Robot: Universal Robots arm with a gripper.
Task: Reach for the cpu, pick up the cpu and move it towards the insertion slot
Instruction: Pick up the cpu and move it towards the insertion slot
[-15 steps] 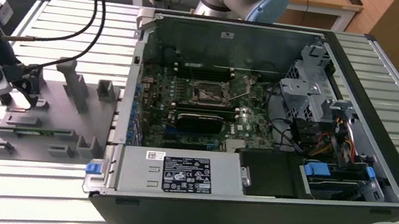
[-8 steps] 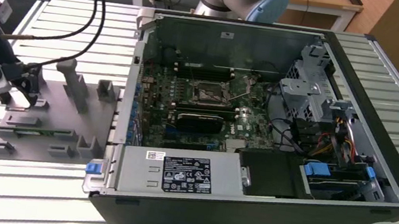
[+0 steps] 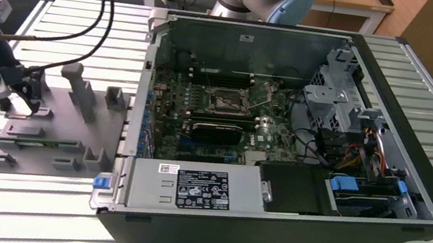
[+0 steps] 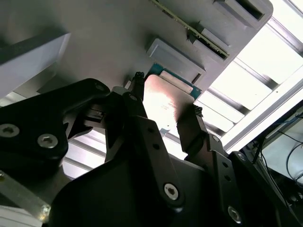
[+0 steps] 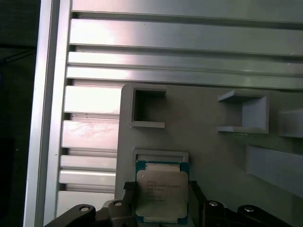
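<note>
I've got the claw (image 5: 161,198) clamped on the cpu (image 5: 162,187), seated in its fixture pocket (image 5: 160,155), by its edges.

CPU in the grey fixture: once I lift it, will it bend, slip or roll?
Likely rigid: the cpu is a thin flat square with a metal lid, so it shouldn't flex. The shiny lid looks smooth, so it may slip; the pincer straddles its edges. Probably light, and being flat on the grey fixture, it won't roll.
</note>
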